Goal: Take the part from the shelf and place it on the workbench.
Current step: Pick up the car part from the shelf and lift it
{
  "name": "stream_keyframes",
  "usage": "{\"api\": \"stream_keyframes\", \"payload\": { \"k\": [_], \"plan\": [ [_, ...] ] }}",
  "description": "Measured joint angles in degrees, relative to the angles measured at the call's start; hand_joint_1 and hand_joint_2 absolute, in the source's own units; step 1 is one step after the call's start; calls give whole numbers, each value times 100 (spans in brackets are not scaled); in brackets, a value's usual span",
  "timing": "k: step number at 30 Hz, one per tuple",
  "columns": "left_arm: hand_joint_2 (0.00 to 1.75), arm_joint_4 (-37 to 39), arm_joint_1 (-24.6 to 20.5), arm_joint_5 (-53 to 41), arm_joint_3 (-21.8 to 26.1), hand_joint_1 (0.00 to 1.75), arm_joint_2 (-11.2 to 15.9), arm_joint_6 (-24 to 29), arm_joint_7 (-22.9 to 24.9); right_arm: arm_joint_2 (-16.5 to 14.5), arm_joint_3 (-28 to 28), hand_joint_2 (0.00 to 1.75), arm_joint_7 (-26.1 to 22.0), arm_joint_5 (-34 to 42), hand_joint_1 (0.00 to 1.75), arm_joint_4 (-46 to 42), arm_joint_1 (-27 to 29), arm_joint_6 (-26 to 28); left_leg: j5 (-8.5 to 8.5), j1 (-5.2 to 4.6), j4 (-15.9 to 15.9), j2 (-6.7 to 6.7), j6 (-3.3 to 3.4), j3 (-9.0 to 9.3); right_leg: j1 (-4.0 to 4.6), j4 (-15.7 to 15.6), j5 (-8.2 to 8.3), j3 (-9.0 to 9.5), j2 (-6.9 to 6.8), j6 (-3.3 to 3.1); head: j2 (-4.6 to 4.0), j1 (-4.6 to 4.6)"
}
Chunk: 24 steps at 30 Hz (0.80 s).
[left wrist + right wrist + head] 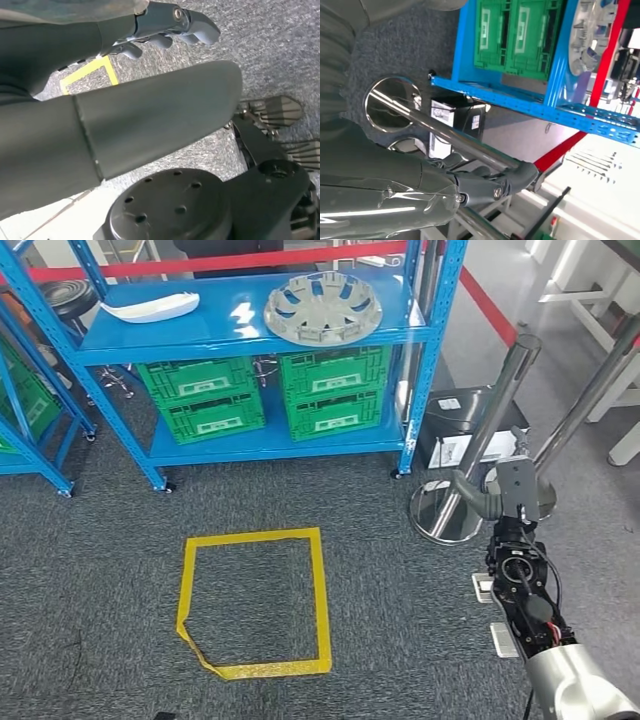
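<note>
Two parts lie on the top board of the blue shelf (226,340): a grey wheel cover (323,308) on the right and a white curved part (151,307) on the left. My right hand (494,498) hangs low at the right, well short of the shelf, beside chrome posts; it holds nothing and its fingers are stretched out. The right wrist view shows that hand (433,185) and, beyond it, the wheel cover (584,35). My left hand (151,110) points down at the carpet with its fingers (177,22) apart and nothing in it.
Green crates (272,395) fill the lower shelf board. A yellow tape square (256,600) marks the carpet in front of the shelf. Chrome stanchion posts (483,440) with a red belt (490,310) and a black box (453,425) stand right. Another blue rack (30,410) stands left.
</note>
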<state>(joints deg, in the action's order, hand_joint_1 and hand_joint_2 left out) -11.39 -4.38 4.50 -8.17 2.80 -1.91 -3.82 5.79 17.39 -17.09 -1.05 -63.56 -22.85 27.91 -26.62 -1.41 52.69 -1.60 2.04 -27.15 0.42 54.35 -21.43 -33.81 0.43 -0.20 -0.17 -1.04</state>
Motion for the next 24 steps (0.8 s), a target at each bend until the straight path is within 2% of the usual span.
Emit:
{"api": "stream_keyframes", "payload": {
  "k": [6,13,21,24],
  "plan": [
    [0,0,-17,91,7,0,-2,52,0,-2,9,175,-5,-34,0,2,-20,-50,-24,17,-55,18,-61,19,19,-1,-42,0,16,-62,0,-4],
    [0,0,-17,98,7,0,-8,65,0,-2,9,175,-4,-50,0,2,-31,-63,-9,29,-62,18,-116,14,19,-1,-30,-2,15,-83,0,-5],
    [0,0,-19,124,7,0,-11,60,39,-3,15,175,160,-219,0,0,-81,-132,-4,27,-61,18,-120,14,15,-2,-24,-2,15,-81,0,-5],
    [0,0,-28,148,7,0,-10,40,58,-3,21,175,218,-257,0,0,-162,-174,-10,4,-29,18,-76,-3,-1,-21,-2,-4,16,-44,0,-6]
  ]
}}
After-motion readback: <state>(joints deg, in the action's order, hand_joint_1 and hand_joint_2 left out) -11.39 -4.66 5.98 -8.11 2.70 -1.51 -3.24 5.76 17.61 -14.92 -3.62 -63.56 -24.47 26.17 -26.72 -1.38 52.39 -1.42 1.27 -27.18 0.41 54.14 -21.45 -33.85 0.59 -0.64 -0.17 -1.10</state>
